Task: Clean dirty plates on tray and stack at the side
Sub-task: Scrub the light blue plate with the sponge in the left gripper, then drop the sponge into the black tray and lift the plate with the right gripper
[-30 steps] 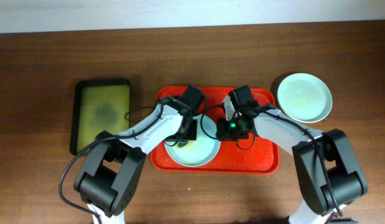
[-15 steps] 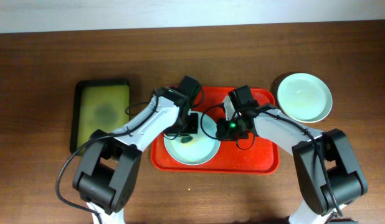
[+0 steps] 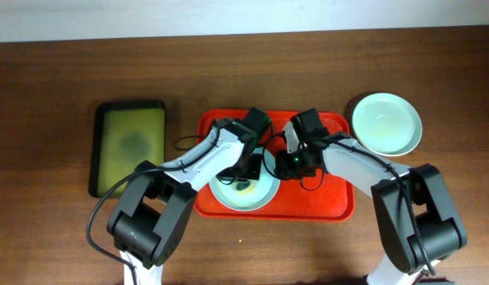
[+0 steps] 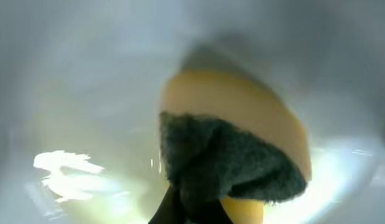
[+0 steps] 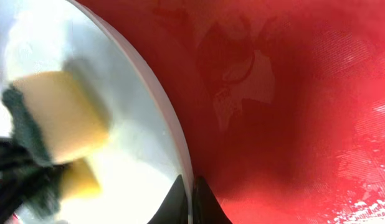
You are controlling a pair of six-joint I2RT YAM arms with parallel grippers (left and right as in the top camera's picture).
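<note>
A whitish plate (image 3: 246, 198) lies on the red tray (image 3: 331, 198). My left gripper (image 3: 248, 176) is shut on a yellow sponge with a dark green scouring side (image 4: 236, 143) and presses it onto the plate's inside (image 4: 86, 87). My right gripper (image 3: 282, 164) is shut on the plate's right rim; in the right wrist view the two fingertips (image 5: 187, 202) pinch the rim, with the plate (image 5: 136, 168) and sponge (image 5: 61, 112) to the left and the tray (image 5: 292, 124) to the right. A pale green plate (image 3: 387, 123) sits on the table right of the tray. A third plate cannot be made out.
A smaller black-rimmed tray with yellow-green inside (image 3: 132, 146) lies to the left of the red tray. The brown table (image 3: 54, 79) runs to a pale wall at the back.
My left gripper has swept the sponge to the right across the plate. The right gripper has stayed on the rim.
</note>
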